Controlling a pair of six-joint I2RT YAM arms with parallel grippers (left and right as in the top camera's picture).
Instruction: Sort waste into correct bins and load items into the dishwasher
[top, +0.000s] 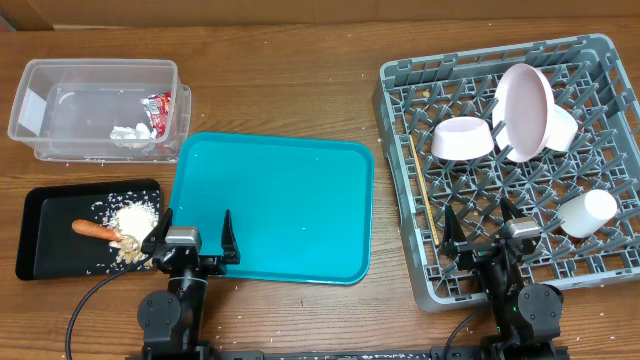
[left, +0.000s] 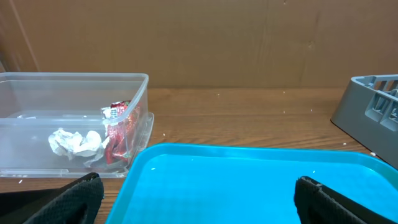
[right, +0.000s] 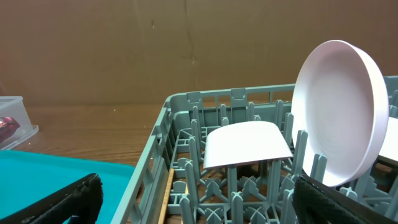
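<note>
The clear tub (top: 60, 95) at the back left holds the red wrapper (top: 159, 111) and white tissue (top: 130, 133); the left wrist view shows both, wrapper (left: 121, 127) and tissue (left: 74, 142). The black tray (top: 45, 230) carries the carrot (top: 95, 229) and beige scraps (top: 130, 250). In the grey rack (top: 400, 95) stand an upturned bowl (top: 462, 138), the plate (top: 527, 110), a second bowl (top: 562, 128), the cup (top: 587, 212) and chopsticks (top: 424, 195). My left gripper (top: 193, 237) is open at the teal tray's near edge. My right gripper (top: 482, 227) is open over the rack's front.
A large teal tray (top: 275, 205) lies between the black tray and the rack, with nothing on it. White crumbs are scattered on the wood around the tub and black tray. A brown cardboard wall stands behind the table.
</note>
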